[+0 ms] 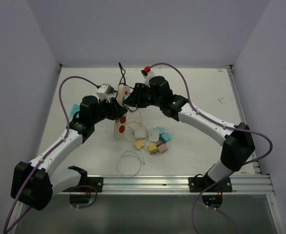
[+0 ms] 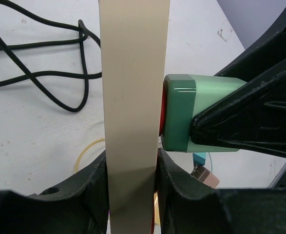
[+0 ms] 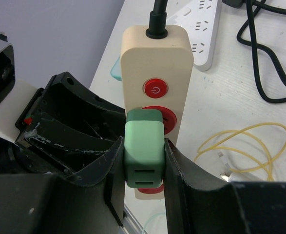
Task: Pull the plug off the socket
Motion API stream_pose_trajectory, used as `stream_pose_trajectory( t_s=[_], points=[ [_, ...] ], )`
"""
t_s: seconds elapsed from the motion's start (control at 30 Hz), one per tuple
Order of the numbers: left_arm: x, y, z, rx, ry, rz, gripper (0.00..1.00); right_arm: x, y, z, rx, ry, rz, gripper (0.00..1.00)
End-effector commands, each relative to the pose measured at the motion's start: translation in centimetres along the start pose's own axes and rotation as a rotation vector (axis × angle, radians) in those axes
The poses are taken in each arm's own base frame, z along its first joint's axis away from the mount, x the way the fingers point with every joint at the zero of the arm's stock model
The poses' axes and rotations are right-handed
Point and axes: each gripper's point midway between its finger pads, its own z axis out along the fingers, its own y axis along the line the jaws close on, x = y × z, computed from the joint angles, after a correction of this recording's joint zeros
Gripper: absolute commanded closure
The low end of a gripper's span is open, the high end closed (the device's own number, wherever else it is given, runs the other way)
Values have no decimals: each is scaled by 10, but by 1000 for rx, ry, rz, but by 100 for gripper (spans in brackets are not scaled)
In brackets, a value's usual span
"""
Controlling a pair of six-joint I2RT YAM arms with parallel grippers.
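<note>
Now the beige socket strip [image 3: 155, 63] runs away from the bases mid-table, cord end far, with the green plug [image 3: 143, 141] jutting from its face. Both arms bend inward: the right gripper [image 3: 143, 168] clamps the plug and the left gripper [image 2: 132, 183] pinches the strip's front and back.

Your left arm [image 1: 60, 146] runs from its near-left base up and inward, elbow bent. Left gripper [image 2: 131, 170] is clamped across the socket strip [image 2: 133, 73], with its fingers [image 2: 91, 183] pressed against the socket face and the back. Your right arm [image 1: 206, 119] comes in from the near-right base, elbow bent, forearm reaching left, so the wrists meet mid-workspace. Right gripper [image 3: 143, 163] is closed on the green plug [image 3: 143, 141], one finger on each flank. The two grippers sit just beside each other, facing in.
</note>
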Motion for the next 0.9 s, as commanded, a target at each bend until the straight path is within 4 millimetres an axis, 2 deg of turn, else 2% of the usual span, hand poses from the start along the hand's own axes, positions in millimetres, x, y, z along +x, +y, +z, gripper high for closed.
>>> stream_pose_trajectory(
  t_s=[0.0, 0.03, 0.17, 0.23, 0.33, 0.47, 0.7, 0.77, 0.87],
  points=[
    [-7, 82, -9, -392, -95, -116, 100, -48, 53, -62, -122, -155, -44, 100],
    [0, 90, -12, -429, -70, -142, 100, -44, 49, -65, -105, -140, -42, 100],
    [-4, 110, -18, -541, -86, -171, 100, -38, 46, -82, -71, -121, -54, 100],
    [-6, 114, -20, -571, -93, -177, 100, -34, 43, -91, -57, -106, -53, 100],
    [-14, 122, -23, -632, -108, -182, 100, -25, 36, -99, -33, -88, -48, 100],
    [-28, 130, -28, -695, -142, -167, 100, -21, 37, -120, -29, -99, -50, 100],
    [-43, 132, -32, -719, -178, -138, 100, -25, 40, -150, -12, -122, -59, 100],
    [-47, 125, -31, -681, -185, -125, 100, -24, 39, -153, -6, -121, -68, 100],
    [-59, 110, -29, -596, -217, -92, 100, -9, 28, -144, 12, -65, -78, 100]
  ],
)
